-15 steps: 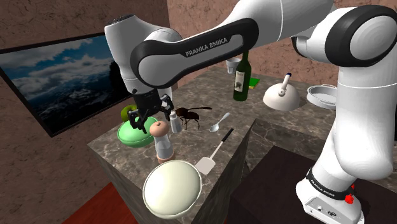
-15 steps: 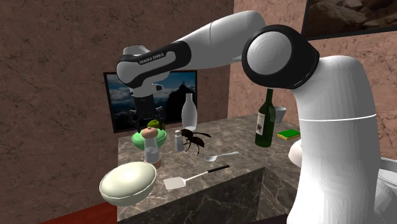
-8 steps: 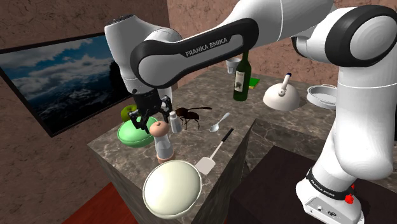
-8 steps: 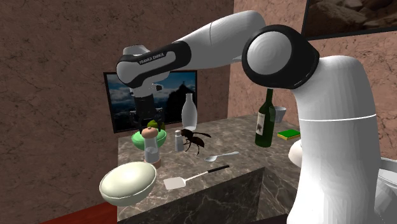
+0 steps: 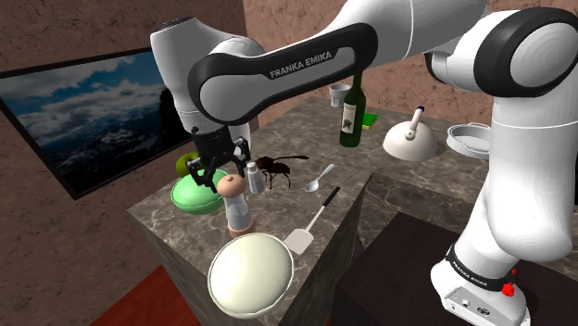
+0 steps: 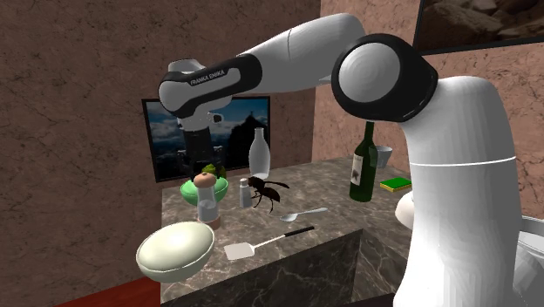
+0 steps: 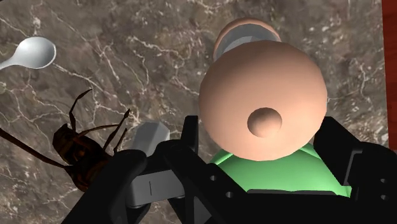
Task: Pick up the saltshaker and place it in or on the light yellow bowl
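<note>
1. The robot's hand hovers with its fingers spread apart just above the saltshaker, a clear shaker with a round peach cap.
2. The saltshaker stands upright on the marble table, between a green bowl and the light yellow bowl at the table's corner.
3. A smaller grey-capped shaker and a brown insect sit just beside it.

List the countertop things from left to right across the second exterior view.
Light yellow bowl → peach-topped shaker → small grey-capped shaker → insect → spoon → green wine bottle → yellow-green sponge.
</note>
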`<state>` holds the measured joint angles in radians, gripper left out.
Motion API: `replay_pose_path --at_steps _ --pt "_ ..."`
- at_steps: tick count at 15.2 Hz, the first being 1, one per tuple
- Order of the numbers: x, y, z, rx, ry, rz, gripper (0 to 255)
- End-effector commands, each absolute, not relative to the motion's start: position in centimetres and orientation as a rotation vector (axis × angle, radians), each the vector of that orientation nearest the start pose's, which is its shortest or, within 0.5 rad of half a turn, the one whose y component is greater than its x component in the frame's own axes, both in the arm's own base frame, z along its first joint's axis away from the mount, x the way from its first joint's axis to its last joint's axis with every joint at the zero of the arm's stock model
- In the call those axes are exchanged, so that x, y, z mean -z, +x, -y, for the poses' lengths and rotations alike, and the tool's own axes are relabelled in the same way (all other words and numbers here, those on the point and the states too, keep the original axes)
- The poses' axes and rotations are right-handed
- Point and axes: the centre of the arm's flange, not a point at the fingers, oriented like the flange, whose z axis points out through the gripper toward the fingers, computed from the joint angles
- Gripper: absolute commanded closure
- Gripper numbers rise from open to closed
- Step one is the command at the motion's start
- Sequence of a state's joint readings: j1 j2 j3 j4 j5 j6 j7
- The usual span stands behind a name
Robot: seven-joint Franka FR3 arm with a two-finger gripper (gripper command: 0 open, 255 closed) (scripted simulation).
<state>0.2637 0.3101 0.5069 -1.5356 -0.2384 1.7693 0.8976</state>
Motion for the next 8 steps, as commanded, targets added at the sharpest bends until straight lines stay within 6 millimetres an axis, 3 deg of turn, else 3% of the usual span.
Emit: replay_pose_path --at_steps 1,8 --pt "-50.1 50.0 -40.4 0.061 -3.22 -0.15 255" --pt "-53.8 50.0 -40.4 0.061 -3.22 -0.15 255"
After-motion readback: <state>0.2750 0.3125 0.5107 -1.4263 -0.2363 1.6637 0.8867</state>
